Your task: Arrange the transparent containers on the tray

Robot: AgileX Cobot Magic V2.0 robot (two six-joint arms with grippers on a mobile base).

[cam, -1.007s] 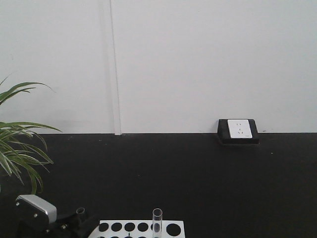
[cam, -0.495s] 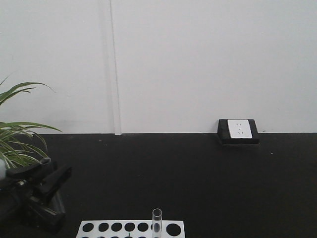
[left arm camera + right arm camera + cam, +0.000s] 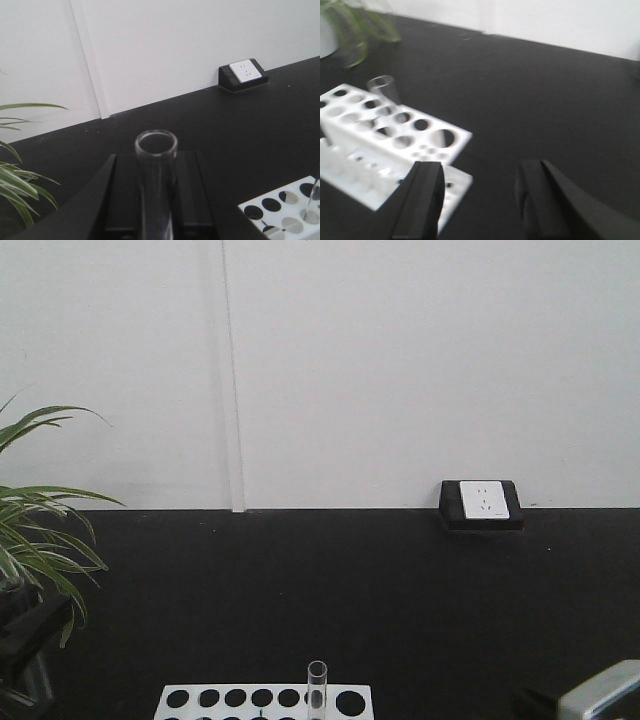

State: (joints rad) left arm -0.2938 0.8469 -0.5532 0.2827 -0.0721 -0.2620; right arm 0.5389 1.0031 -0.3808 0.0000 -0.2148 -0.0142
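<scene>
Left of the white round-holed plastic rack, the left gripper pinches a slender clear glass test tube upright: light, slick, brittle, best held mid-length. A second tube stands in the rack; beside the rack, the right gripper gapes empty.

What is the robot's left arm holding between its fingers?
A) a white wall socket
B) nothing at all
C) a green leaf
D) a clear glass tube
D: in the left wrist view, a clear test tube with an open round rim stands between the black fingers of the left gripper.
</scene>
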